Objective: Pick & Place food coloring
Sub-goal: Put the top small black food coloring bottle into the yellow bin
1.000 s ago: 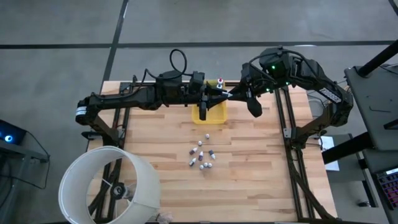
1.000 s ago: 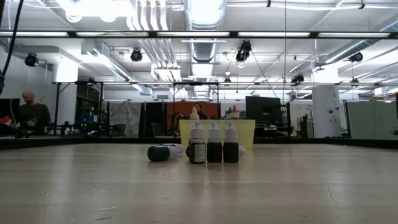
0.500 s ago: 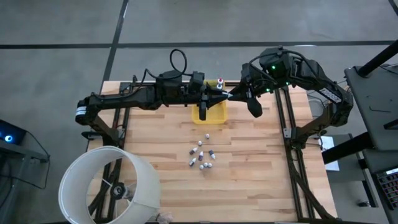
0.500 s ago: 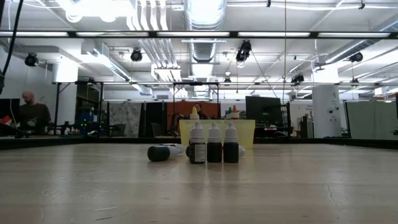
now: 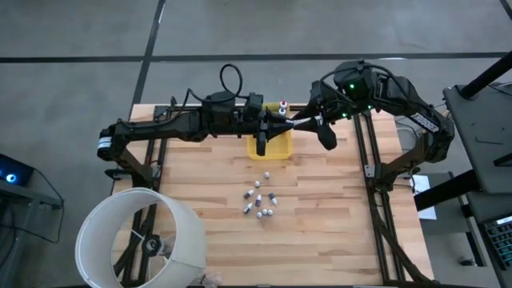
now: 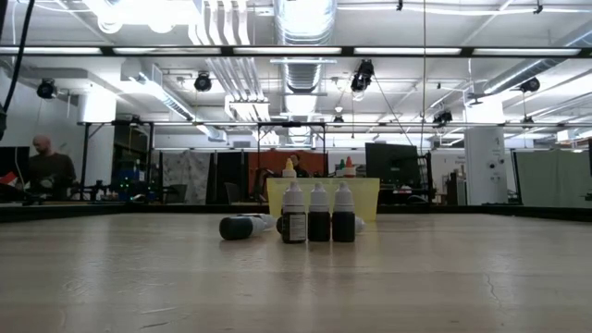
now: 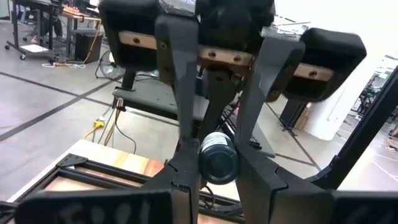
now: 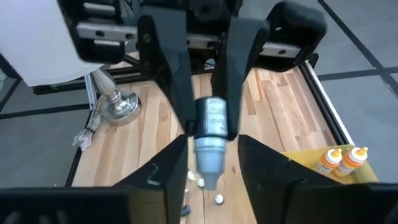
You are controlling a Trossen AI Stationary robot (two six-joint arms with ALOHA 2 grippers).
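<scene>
Both arms meet above the yellow tray (image 5: 280, 150) at the table's far side. My left gripper (image 5: 282, 124) is shut on one small dark-bodied food coloring bottle (image 8: 212, 118) that lies level in the air, its whitish cap (image 8: 208, 163) toward my right gripper (image 5: 298, 122). The right gripper is open, with its fingers (image 8: 177, 152) on either side of the cap end and a gap showing on each side. Several more tiny bottles (image 5: 260, 200) stand or lie on the wood mid-table. Two orange-capped bottles (image 8: 339, 158) stand at the tray. My left gripper pinches the bottle's body (image 7: 217, 163) between its two fingers (image 7: 252, 180), coming level from the table's left. The bottle lies along the fingers, its dark bottom toward the left wrist. It is lifted clear above the tray.
A white lampshade (image 5: 136, 238) on a stand sits at the near left corner. In the low view three bottles (image 6: 319, 215) stand in a row before the tray (image 6: 363, 194), with one lying (image 6: 239, 227) beside them. Bare wood lies on the table's right and near parts.
</scene>
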